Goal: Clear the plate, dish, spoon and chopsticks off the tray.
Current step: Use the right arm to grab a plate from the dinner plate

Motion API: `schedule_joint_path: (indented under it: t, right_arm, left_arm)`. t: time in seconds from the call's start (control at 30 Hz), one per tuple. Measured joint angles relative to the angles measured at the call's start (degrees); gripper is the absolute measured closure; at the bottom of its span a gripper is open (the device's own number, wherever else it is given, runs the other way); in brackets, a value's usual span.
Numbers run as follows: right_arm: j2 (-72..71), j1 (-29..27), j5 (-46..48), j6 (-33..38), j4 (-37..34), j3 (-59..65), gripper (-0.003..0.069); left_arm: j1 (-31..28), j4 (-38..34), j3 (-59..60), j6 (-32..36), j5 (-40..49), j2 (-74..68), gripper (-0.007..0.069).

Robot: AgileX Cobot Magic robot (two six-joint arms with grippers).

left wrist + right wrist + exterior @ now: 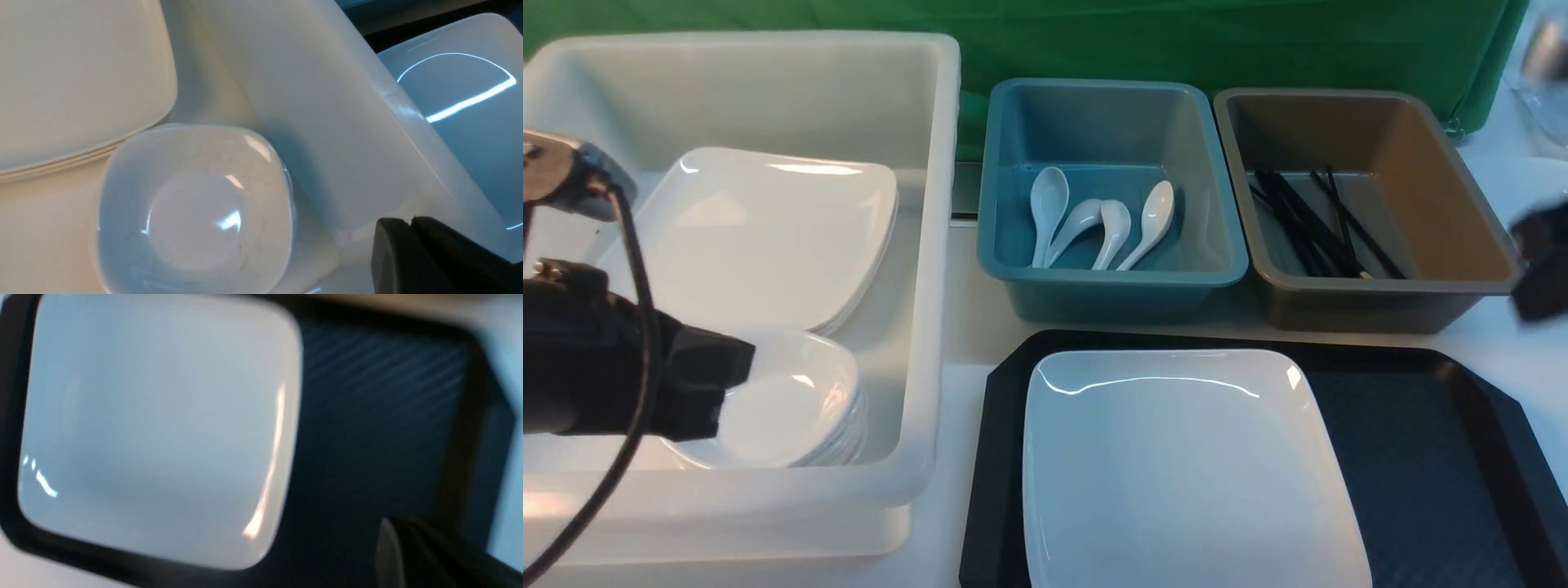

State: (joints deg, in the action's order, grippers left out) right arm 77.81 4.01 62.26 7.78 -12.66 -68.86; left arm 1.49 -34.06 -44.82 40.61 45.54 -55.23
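The large white square plate [1184, 465] lies on the left part of the black tray [1429, 457]; it also shows in the right wrist view [155, 424] on the tray [367, 437]. No dish, spoon or chopsticks show on the tray. A stack of small white dishes [792, 400] sits in the white tub [923, 269], seen close in the left wrist view [192, 208]. My left gripper [737, 371] hovers over that stack's near side, shut and empty [410, 222]. My right gripper [1539, 261] is blurred at the far right beside the brown tub, and its jaws look shut and empty [394, 528].
A stack of large plates [768, 229] lies in the white tub. The blue tub [1013, 245] holds several white spoons [1103, 220]. The brown tub [1462, 204] holds black chopsticks [1315, 224]. A green cloth hangs behind.
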Motion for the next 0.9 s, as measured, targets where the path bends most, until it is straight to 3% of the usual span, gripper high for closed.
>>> schedule_joint_path:
  t: [0.13,0.27,0.4,0.6,0.83,0.9]
  right_arm:
    - [0.9,-0.5,-8.3,4.2,-8.4,14.1,0.0464]
    - [3.9,-0.5,-15.9,8.0,-13.8,23.5,0.0214]
    - [6.8,-0.5,-18.9,9.1,-16.2,26.9,0.0116]
    - [11.3,0.8,-22.5,13.3,-21.9,27.3,0.0106]
    - [15.8,4.3,-24.0,13.9,-22.9,27.1,0.0109]
    - [16.4,5.9,-24.8,14.4,-23.5,26.8,0.0147]
  left_arm:
    - [5.3,2.8,-3.5,-1.4,0.3,-3.4,0.0612]
    - [14.6,12.8,-8.0,-9.2,0.3,-6.7,0.0612]
    - [19.9,21.1,-9.4,-18.4,0.3,-8.5,0.0612]
    - [21.4,24.7,-9.8,-22.7,0.5,-8.9,0.0612]
    - [21.4,25.4,-9.8,-23.7,1.9,-8.9,0.0612]
    - [21.4,25.4,-9.8,-23.9,1.9,-8.9,0.0612]
